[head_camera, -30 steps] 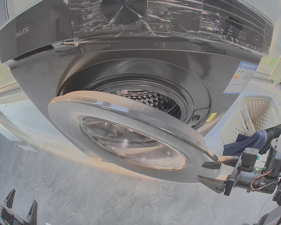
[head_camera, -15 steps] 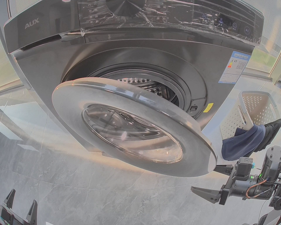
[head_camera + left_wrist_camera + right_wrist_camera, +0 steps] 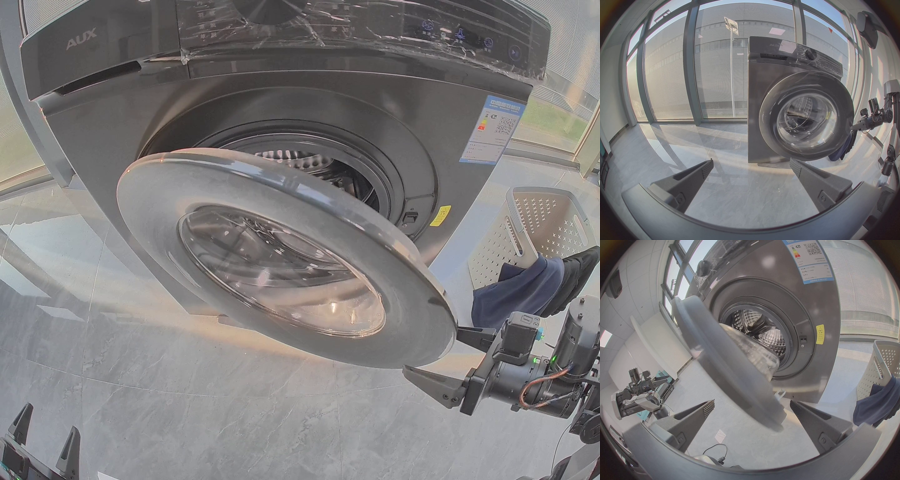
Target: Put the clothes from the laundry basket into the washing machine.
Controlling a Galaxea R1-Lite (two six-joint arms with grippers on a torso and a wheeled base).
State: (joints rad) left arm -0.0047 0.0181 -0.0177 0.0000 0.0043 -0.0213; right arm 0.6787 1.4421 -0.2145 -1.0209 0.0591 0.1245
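Now the door is hanging half open off the washing machine, exposing some drum. Right gripper is straddling the door's free edge, spread wide, gripping nothing. Left gripper is idling wide open, well before the machine. Clothes are draping over the laundry basket beside the machine's right, so loading is probably coming next.

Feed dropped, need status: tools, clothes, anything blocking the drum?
Both open: right tool straddling the door edge, left tool low, empty. Clothes draped over laundry basket rim. Door half open across the drum.
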